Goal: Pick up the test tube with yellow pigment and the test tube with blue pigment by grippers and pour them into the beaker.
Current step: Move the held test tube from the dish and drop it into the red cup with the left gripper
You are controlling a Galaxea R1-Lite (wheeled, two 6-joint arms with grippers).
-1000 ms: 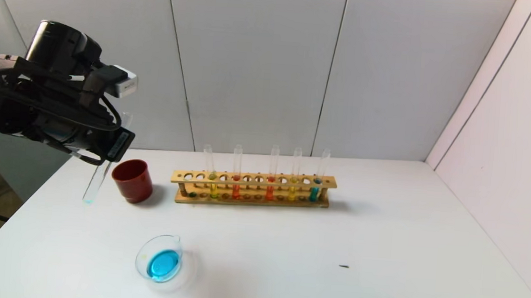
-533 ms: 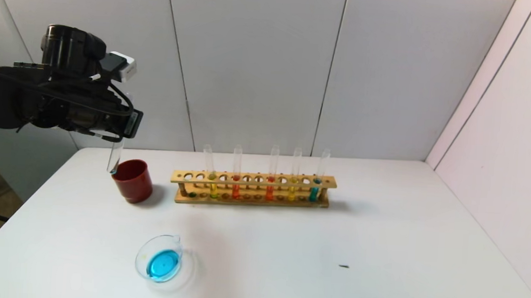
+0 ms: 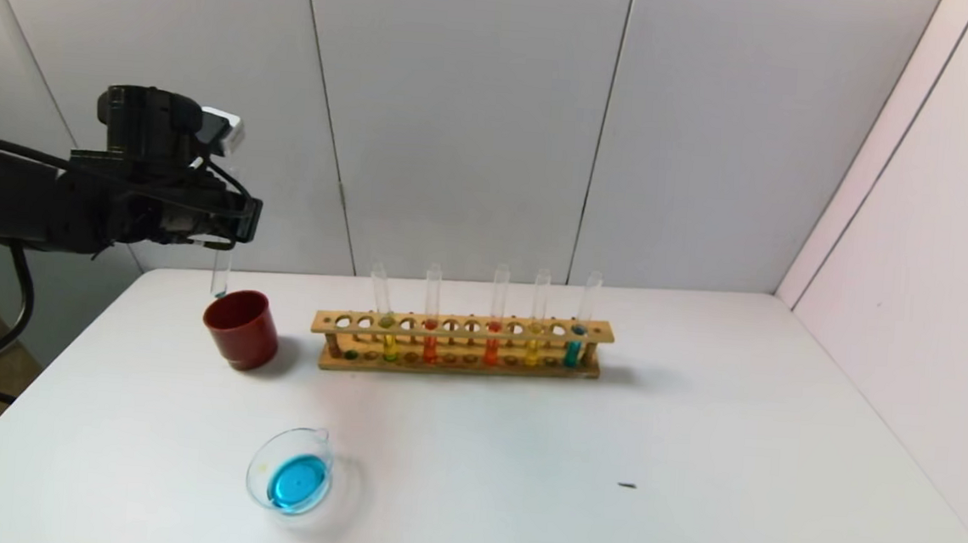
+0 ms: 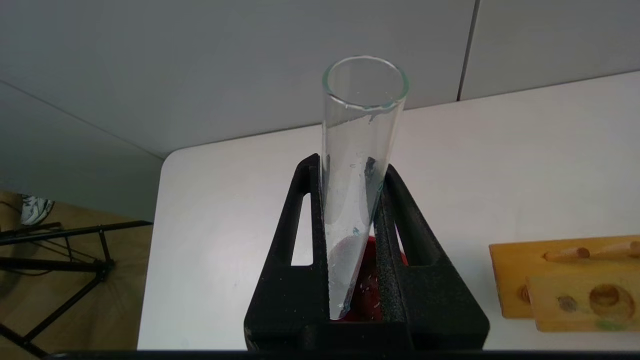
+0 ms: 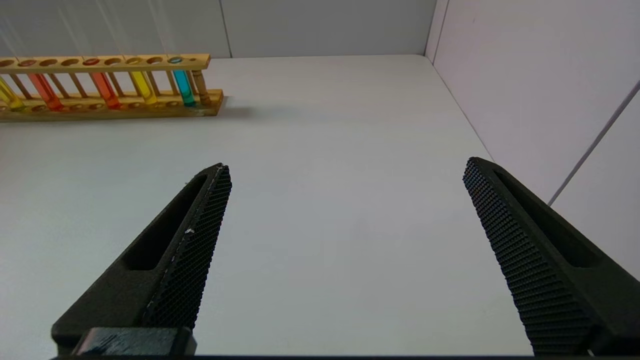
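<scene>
1. You had the left end effector (image 3: 227, 224) raised over the far left part of the table (image 3: 608, 450), clamped on the test tube with blue pigment (image 3: 220, 274). The tube hung nearly upright, its round bottom just above the rim of the red cup (image 3: 241, 329).
2. In the left wrist view the fingers (image 4: 295, 235) pressed the tube (image 4: 357, 165) from both sides. It was almost drained; only blue traces clung to the glass. The red cup (image 4: 370, 250) showed directly beneath it, between the fingers.
3. Your right end effector (image 5: 345, 210) appeared only in its own wrist view, spread wide and holding nothing, high over bare table (image 5: 325, 150) and well apart from the rack (image 5: 110, 100).
4. Surroundings: the wooden rack (image 3: 462, 342) stood just to the right of the red cup, along the far side of the table. Nothing stood between the held tube and the cup. A small dark speck (image 3: 627, 485) lay on the near right of the table.
5. Containers: the rack carried five upright tubes. The test tube with yellow pigment (image 3: 537, 322) sat second from the rack's right end, a yellow-green one at the left, two red-orange ones (image 3: 430, 319) between, and one with cyan liquid (image 3: 582, 329) at the right end.
6. The beaker (image 3: 290, 481) stood near the front left, well apart from the rack, with a shallow pool of blue liquid.
</scene>
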